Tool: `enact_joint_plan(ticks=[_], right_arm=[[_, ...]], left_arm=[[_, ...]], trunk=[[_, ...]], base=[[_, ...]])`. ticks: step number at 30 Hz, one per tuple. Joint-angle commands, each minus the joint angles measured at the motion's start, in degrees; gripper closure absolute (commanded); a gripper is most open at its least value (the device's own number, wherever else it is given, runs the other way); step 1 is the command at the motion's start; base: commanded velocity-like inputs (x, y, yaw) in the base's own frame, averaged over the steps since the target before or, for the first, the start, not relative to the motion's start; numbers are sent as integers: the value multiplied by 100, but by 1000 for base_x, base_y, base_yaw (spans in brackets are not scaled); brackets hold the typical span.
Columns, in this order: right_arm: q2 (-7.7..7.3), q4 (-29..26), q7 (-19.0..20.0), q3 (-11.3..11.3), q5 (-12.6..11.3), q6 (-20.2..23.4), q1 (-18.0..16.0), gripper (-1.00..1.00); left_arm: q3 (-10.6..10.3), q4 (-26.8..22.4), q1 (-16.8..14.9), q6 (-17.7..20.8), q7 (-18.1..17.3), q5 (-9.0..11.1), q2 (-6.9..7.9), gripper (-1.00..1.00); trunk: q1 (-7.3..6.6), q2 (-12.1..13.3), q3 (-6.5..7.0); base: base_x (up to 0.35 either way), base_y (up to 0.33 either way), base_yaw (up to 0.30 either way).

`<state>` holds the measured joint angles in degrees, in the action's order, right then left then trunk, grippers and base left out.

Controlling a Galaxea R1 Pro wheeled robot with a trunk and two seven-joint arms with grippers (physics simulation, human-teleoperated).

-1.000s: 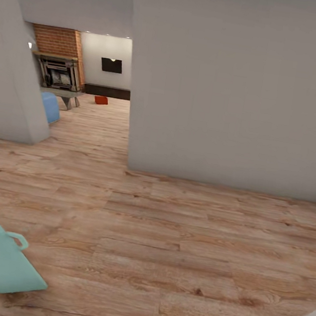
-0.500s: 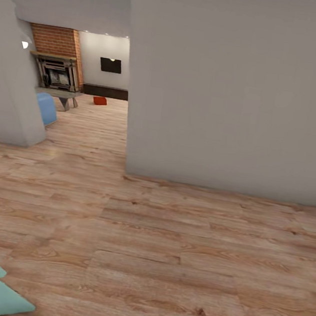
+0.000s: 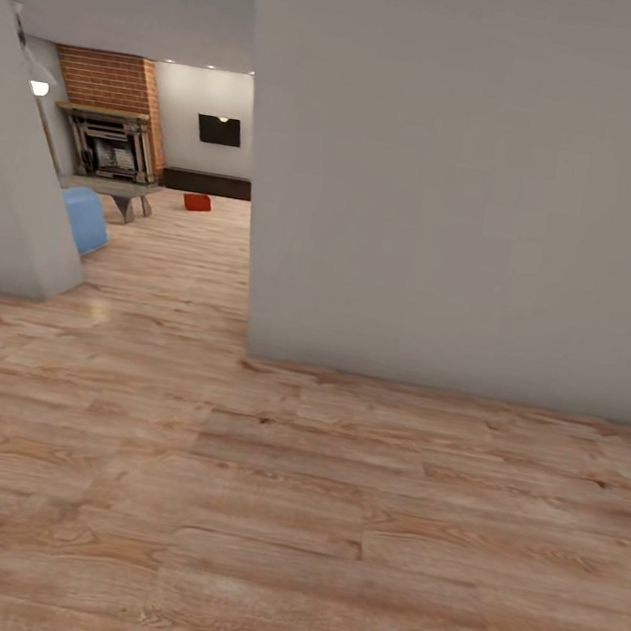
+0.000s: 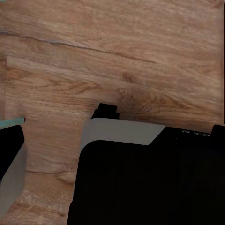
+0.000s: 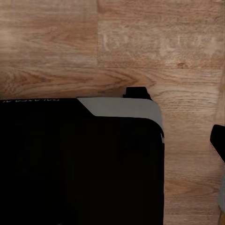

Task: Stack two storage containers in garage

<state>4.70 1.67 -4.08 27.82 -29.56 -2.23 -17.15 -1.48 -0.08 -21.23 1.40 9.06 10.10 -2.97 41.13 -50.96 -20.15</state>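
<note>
Seen from the robot's head camera, a single storage container [image 3: 197, 202] sits on the light wood plank floor [image 3: 306, 516] of the living room, far off at about eleven o'clock, through an opening beside a broad grey wall [image 3: 456, 185]. It reads as a small red-orange box with low sides, too distant to make out its ribbing or whether a second bin lies near it. Just at its nine o'clock stands a grey low table [image 3: 122, 192] before the red brick fireplace [image 3: 108, 113], with a blue sofa edge [image 3: 85, 218] nearer the camera.

The likeliest trouble ahead is the doorway: the wall's corner stands close on the direct line to the bin, and a base steered too tightly toward it could clip that corner or the grey partition [image 3: 13, 210] at nine o'clock.

Both wrist cameras look down on plank flooring past dark robot bodywork [image 4: 150, 183]; whether either gripper is spread or clenched cannot be told.
</note>
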Motion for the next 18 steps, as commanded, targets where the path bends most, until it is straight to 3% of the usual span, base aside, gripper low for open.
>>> enact_joint_plan(ticks=[1, 18], right_arm=[[5, 17, -5, 48, -50, -23, -7, -100], [5, 17, -5, 49, -50, -23, -7, -100]], left_arm=[[-19, -1, -4, 14, 17, 42, -1, -100], [-19, -1, -4, 14, 14, 38, -1, -100]], trunk=[[4, -4, -6], [4, -4, -6]], base=[[323, 0, 0], [323, 0, 0]])
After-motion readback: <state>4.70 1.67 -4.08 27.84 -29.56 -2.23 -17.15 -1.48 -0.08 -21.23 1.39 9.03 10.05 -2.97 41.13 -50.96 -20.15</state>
